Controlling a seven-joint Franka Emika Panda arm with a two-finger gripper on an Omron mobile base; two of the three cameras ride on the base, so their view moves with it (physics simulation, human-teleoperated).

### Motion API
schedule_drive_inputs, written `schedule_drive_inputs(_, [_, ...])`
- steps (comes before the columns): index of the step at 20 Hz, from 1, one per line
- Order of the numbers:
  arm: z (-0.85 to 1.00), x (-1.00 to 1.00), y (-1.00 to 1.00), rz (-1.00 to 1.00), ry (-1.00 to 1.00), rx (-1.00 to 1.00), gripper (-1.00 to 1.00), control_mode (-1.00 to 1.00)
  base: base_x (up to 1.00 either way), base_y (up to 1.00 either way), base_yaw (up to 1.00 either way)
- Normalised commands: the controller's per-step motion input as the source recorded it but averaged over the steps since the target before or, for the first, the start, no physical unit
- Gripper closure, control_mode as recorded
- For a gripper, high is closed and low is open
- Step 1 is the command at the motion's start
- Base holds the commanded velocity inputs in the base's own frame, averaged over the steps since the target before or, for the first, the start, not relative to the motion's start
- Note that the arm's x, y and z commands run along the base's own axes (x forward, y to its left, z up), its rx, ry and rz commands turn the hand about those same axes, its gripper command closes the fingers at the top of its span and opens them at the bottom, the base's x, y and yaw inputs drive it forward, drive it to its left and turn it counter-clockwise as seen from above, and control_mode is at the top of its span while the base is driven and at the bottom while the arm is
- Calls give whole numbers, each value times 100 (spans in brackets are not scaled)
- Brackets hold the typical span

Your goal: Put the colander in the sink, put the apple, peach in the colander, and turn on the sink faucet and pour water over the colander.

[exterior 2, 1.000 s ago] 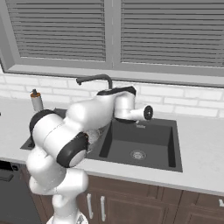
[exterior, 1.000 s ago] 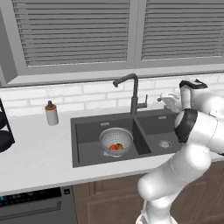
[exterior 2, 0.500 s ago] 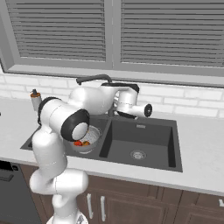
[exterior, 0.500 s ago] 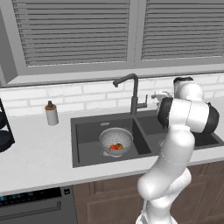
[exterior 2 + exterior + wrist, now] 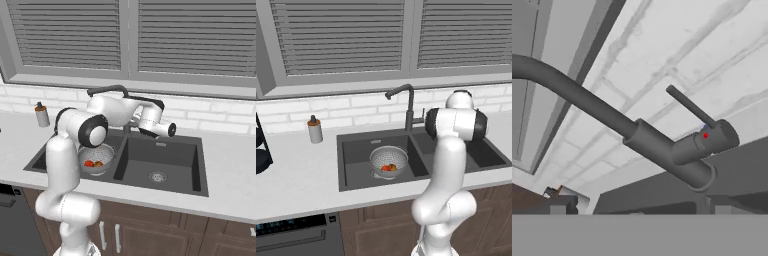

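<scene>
Beside the faucet [image 5: 657, 145], the fingers [image 5: 172, 131] stood wide open w/ nothing held, colander [image 5: 388, 160] w/ fruit already in the sink [image 5: 356, 145], so prob. next: push the lever [image 5: 689, 106] to start water.

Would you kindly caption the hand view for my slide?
Close-up of the dark sink faucet, its thin side lever angled up against the white brick backsplash.
</scene>
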Motion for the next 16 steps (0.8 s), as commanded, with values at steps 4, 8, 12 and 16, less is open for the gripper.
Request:
schedule_drive_inputs(4, [-29,38,0,2,0,0,-100,-100,0,0,0])
schedule_drive_inputs(8, [-24,42,3,2,0,0,-100,-100,0,0,0])
schedule_drive_inputs(12, [-8,35,10,2,0,0,-100,-100,0,0,0])
schedule_drive_inputs(16, [0,29,14,0,0,0,-100,-100,0,0,0])
